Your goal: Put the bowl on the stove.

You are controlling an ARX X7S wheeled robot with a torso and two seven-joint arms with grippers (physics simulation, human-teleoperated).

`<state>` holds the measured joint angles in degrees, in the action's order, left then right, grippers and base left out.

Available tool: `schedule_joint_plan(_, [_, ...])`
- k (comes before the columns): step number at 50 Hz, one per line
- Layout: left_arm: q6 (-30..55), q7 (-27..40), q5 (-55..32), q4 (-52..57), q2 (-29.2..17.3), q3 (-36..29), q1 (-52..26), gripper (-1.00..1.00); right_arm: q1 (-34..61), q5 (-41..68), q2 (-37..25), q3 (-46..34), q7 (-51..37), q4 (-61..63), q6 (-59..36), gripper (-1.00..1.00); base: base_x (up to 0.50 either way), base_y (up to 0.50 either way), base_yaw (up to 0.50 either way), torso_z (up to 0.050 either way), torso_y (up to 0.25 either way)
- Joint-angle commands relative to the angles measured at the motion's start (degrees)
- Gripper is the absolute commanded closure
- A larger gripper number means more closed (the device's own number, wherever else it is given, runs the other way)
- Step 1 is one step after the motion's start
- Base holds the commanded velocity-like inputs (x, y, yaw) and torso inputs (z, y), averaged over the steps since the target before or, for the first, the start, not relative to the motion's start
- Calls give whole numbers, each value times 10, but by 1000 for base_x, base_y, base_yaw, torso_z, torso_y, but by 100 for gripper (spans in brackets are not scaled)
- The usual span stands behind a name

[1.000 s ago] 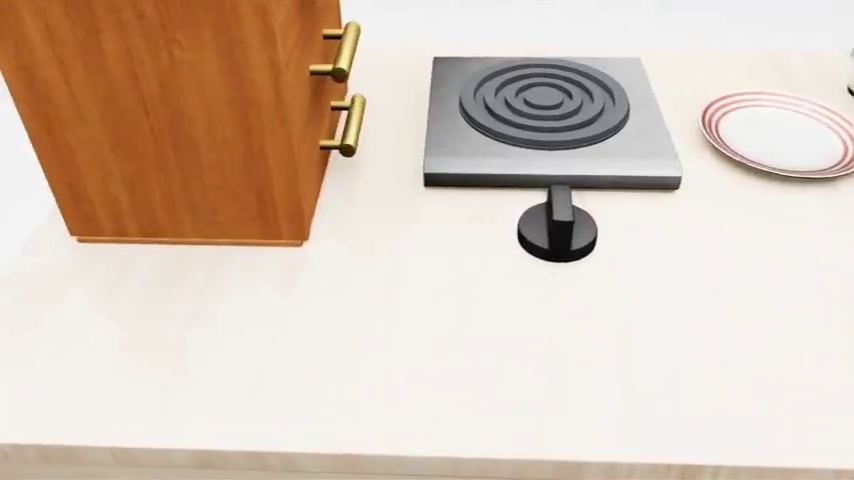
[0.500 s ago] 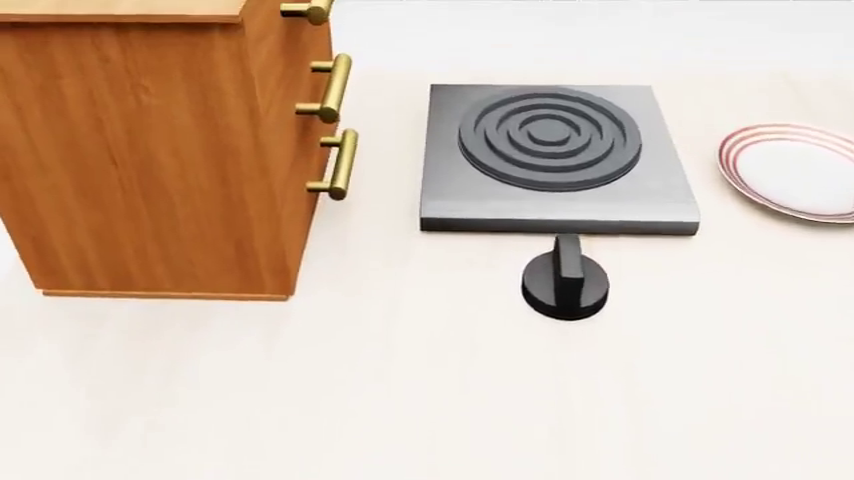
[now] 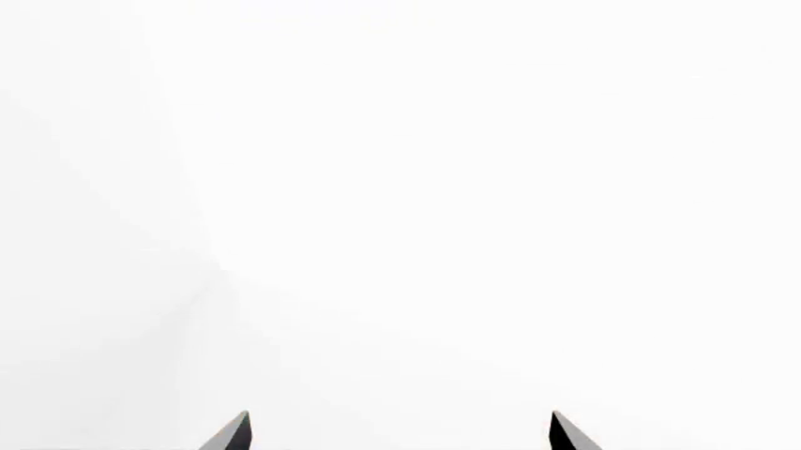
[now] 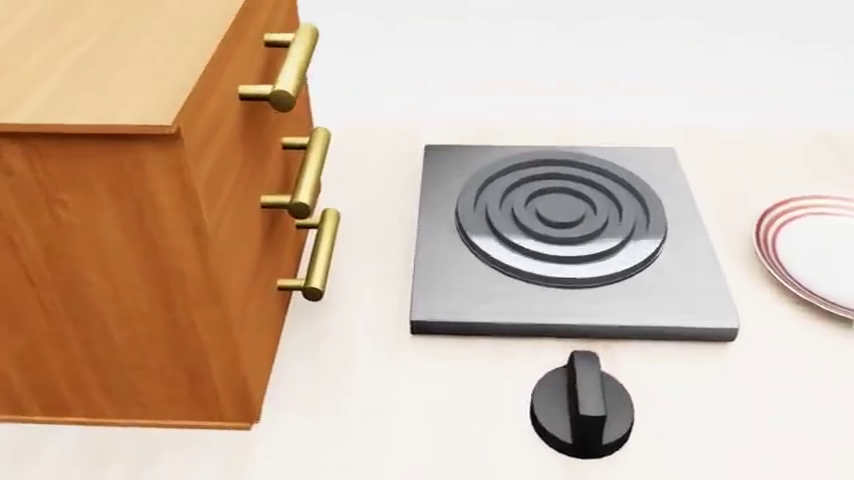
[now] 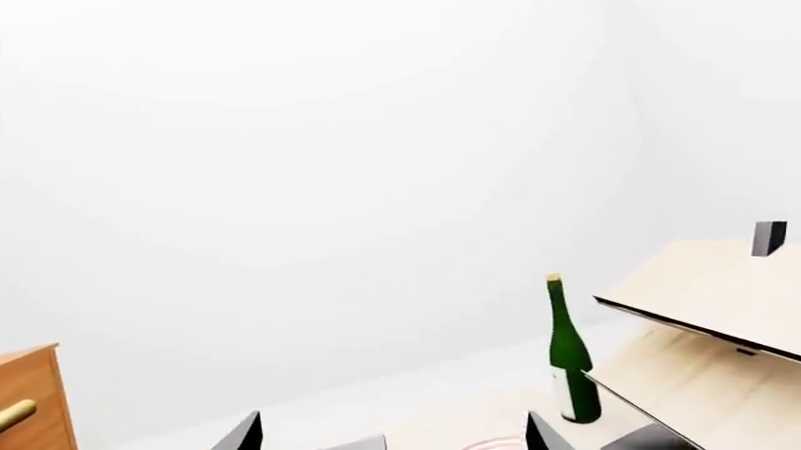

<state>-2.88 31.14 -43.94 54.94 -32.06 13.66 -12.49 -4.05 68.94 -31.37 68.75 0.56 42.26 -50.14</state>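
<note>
Search stage, by my reading: nothing is held and no reach has begun.

The bowl, dark, shows only in part, at the bottom edge of the right wrist view, near the green bottle and the shelf board. It sits beyond the head view's edges.

The stove (image 4: 574,245) lies flat on the pale table (image 4: 400,420), a square dark-grey slab with a raised burner of concentric rings. Its top is bare. A black knob (image 4: 583,405) stands apart from its front edge. A wooden cabinet (image 4: 134,230) with brass handles (image 4: 310,255) stands to one side of the stove; a red-ringed plate (image 4: 814,255) lies partly in view on the other side.

Left gripper (image 3: 398,433): only two dark tips show, set well apart, with blank white ahead of them and nothing between.

Right gripper (image 5: 390,433): tips likewise apart, nothing between them. Ahead of them, well beyond reach, a green bottle (image 5: 571,352) stands upright beside a pale slanted shelf board (image 5: 714,291); a sliver of the cabinet sits far off to one side.

Neither arm appears in the head view.

Next move calls for getting the bowl fully in view first, probably by turning the head or base, then bringing a spread pair of fingers down over its rim. The stove needs no clearing.
</note>
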Motion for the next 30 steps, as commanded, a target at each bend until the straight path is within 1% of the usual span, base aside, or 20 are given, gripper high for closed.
schedule_joint_plan(1, [-3,-14,14,-3,10,7,1,-100,0,-10,11,8,9,-1,1,-100,500,-121,0,0,0])
schedule_joint_plan(30, [-8,-6,12,-3,4,5,2,-100,-2,-12,14,2,16,1,8,-100,500,-117,0,0,1])
